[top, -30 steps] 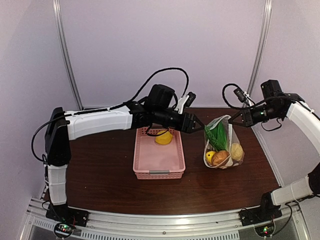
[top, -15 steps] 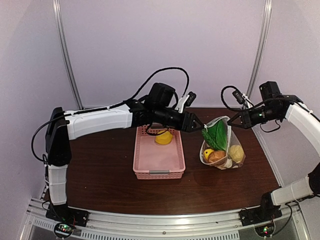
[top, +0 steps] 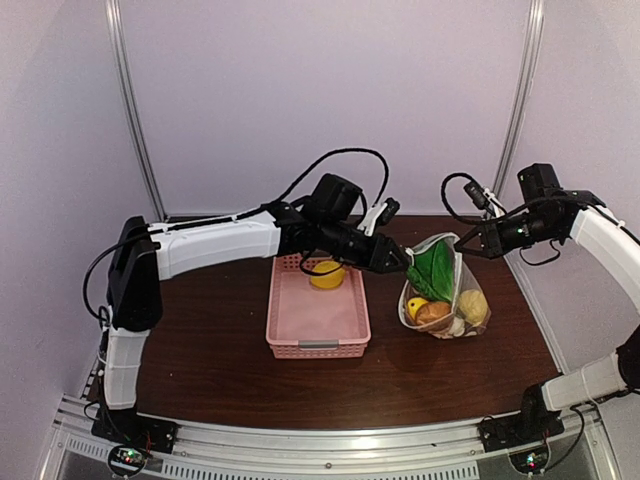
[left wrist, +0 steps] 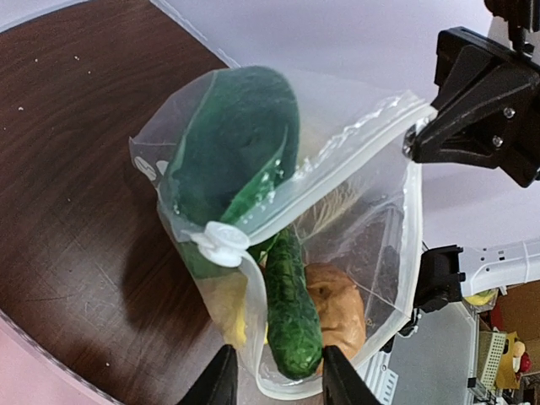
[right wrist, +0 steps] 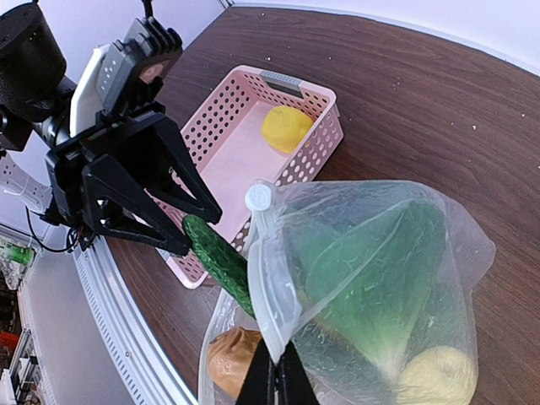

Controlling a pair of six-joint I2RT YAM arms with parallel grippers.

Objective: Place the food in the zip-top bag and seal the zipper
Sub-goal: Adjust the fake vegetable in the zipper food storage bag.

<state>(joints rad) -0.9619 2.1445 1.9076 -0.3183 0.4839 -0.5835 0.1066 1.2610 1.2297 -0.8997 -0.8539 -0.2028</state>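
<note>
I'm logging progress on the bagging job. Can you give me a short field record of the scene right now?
bag: mouth open, not sealed
right gripper: jaws shut on the bag's edge
left gripper: jaws either side of the cucumber, grip unclear
cucumber: partly inside the bag
also in bag: leafy green, brown round piece
basket: one lemon inside

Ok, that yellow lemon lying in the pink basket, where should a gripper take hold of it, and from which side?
Take the lemon across its rounded middle, coming straight down from above. It lies low inside the basket near the far end, so the lattice walls would likely block a sideways approach; only the top is open.
</note>
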